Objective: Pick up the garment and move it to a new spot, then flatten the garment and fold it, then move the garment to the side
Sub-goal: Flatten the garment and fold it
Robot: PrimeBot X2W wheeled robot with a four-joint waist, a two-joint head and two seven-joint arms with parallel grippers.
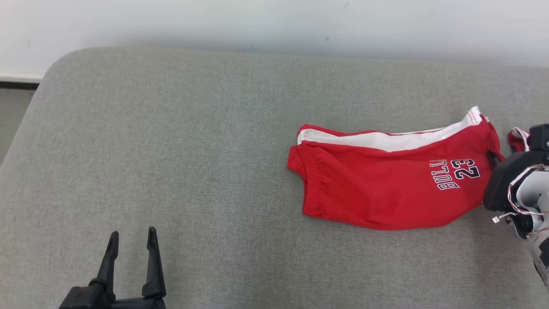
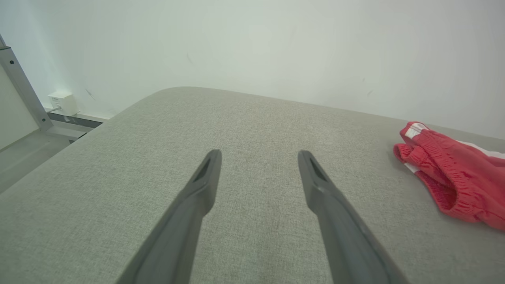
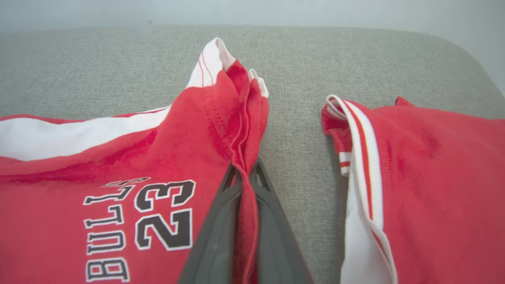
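The garment [image 1: 386,189] is a pair of red shorts with a white side stripe and "BULLS 23" printed on it. It lies fairly flat on the right half of the grey padded surface [image 1: 193,150]. My right gripper [image 3: 244,169] is shut on the garment's [image 3: 118,157] red hem edge, and the cloth rises bunched between the two fingers. In the head view, that gripper [image 1: 493,158] meets the garment's right end. My left gripper [image 1: 131,240] stands open and empty at the lower left, far from the garment [image 2: 461,173]. The open left gripper [image 2: 258,157] hovers above bare grey fabric.
A second red piece with a white striped hem [image 3: 434,177] lies just right of the held edge, and a bit of it [image 1: 518,139] shows by my right wrist. The surface's rounded left edge [image 1: 25,124] drops to the floor. A pale wall [image 1: 274,25] runs behind.
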